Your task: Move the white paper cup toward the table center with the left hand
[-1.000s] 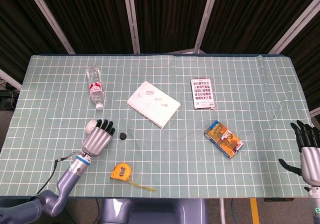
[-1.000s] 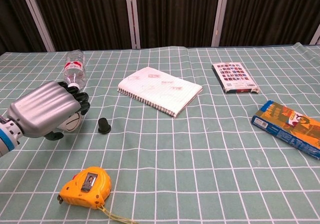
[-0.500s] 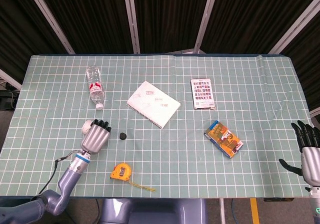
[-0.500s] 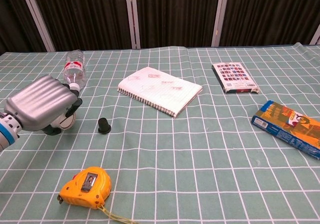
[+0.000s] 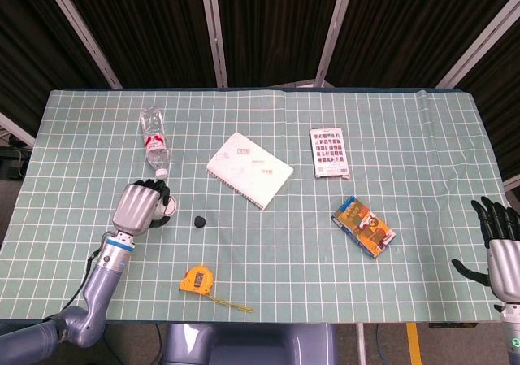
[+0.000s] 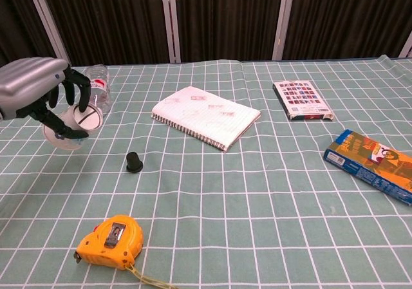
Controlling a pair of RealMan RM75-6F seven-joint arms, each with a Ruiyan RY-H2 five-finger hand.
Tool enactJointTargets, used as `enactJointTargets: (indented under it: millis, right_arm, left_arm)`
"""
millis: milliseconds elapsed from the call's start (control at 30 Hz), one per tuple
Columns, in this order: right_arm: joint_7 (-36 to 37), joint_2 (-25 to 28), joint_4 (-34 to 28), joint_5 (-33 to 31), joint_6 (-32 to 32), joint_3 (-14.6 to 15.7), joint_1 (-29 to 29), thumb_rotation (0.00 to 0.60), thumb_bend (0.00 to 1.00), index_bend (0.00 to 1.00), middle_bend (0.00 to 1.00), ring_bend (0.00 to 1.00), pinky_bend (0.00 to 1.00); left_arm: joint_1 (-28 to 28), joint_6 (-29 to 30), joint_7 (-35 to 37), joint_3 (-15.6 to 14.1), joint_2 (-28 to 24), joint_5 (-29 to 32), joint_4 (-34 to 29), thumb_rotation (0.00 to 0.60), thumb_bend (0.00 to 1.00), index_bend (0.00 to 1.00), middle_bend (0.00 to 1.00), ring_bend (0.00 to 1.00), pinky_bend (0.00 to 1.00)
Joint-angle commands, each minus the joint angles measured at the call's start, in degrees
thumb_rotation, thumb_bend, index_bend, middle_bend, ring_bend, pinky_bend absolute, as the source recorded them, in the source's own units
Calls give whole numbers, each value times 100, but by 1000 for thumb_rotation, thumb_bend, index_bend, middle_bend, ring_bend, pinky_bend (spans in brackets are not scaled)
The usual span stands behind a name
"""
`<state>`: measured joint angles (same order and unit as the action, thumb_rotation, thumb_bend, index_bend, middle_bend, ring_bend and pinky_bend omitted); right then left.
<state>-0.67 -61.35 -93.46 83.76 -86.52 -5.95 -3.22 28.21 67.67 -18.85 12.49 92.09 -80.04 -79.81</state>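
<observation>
While held tilted, white paper cup [image 6: 76, 123], round rim, metallic left hand [image 6: 40, 89]

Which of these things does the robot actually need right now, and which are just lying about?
Needed:
- white paper cup
- left robot hand, gripping the cup

Lying about:
- water bottle
- notebook
- card box
- snack box
- tape measure
- small black cap

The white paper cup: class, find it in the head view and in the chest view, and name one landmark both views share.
Head view: white paper cup at left, held in the left hand.
Chest view: cup at far left, lifted, base toward the camera.
Shared landmark: the plastic bottle just beyond it.
</observation>
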Motion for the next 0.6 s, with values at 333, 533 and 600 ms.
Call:
enactJointTargets:
  millis: [333, 533, 600]
  right_arm:
    - [-17, -9, 15, -24, 27, 0, -12, 600, 0, 0, 0, 0, 0]
    - [2, -7, 42, -61, 46, -9, -14, 600, 0, 0, 0, 0, 0]
    - [-1, -10, 51, -67, 48, -12, -16, 600, 0, 0, 0, 0, 0]
  left_arm:
    - [-125, -643, 3618, 454, -19, 768, -572, 600, 22, 623, 465, 466, 553]
    - [-53, -664, 4071, 383, 185, 663, -261, 600, 21, 623, 465, 466, 553]
    - [-35, -662, 4246, 329, 232, 557, -156, 600, 22, 623, 465, 466, 553]
